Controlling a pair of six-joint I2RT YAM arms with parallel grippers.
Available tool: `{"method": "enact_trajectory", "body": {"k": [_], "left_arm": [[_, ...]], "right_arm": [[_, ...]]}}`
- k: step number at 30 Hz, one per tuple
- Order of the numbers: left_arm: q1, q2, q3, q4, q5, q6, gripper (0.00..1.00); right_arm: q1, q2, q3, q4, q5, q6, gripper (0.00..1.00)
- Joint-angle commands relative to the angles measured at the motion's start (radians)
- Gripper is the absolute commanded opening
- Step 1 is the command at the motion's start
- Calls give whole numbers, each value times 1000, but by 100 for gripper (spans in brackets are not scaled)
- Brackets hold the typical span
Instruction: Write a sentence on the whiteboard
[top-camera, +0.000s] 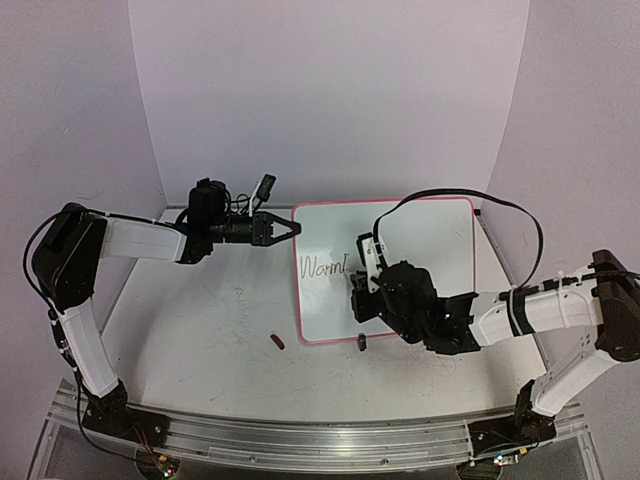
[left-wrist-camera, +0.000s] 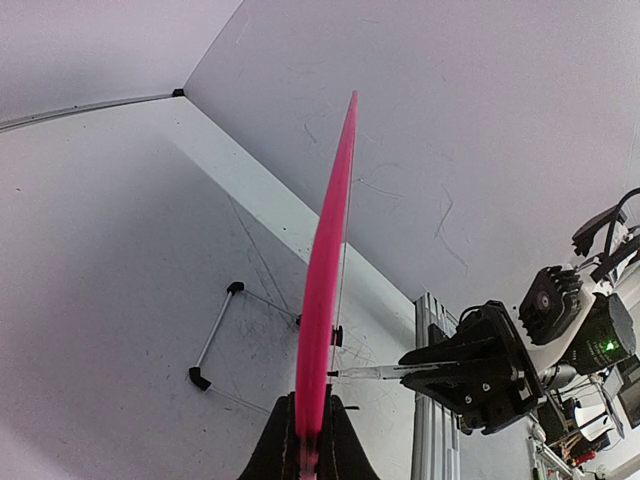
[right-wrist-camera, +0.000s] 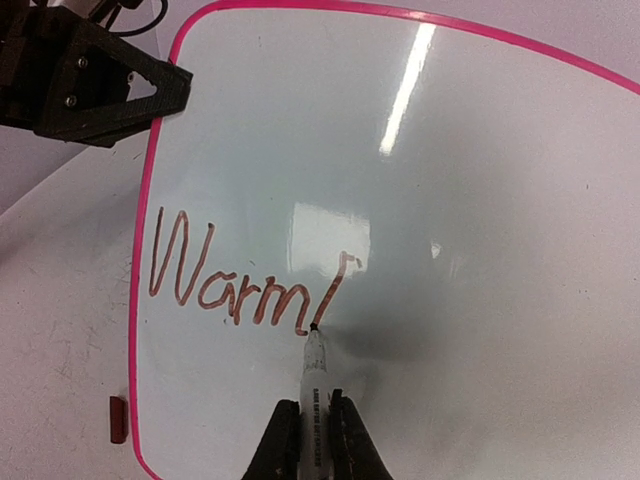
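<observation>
The whiteboard (top-camera: 430, 240), white with a pink frame, stands on the table at centre right. Brown writing on it reads "Warm" (right-wrist-camera: 225, 280) plus a further stroke. My left gripper (top-camera: 285, 229) is shut on the board's left edge, seen edge-on in the left wrist view (left-wrist-camera: 325, 290). My right gripper (right-wrist-camera: 313, 428) is shut on a white marker (right-wrist-camera: 314, 385), whose tip touches the board at the foot of the last stroke. The right gripper also shows over the board in the top view (top-camera: 365, 290).
A brown marker cap (top-camera: 277, 342) lies on the table near the board's lower left corner, also in the right wrist view (right-wrist-camera: 118, 418). A small black clip foot (top-camera: 361, 344) sits at the board's lower edge. Purple walls enclose the table.
</observation>
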Motion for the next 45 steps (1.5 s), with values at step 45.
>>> {"method": "enact_trajectory", "body": {"k": [45], "left_arm": [[-38,-15,6,-34,0,-12,0]], "right_arm": [[-31,-2,19,137,-14,-73,0]]}}
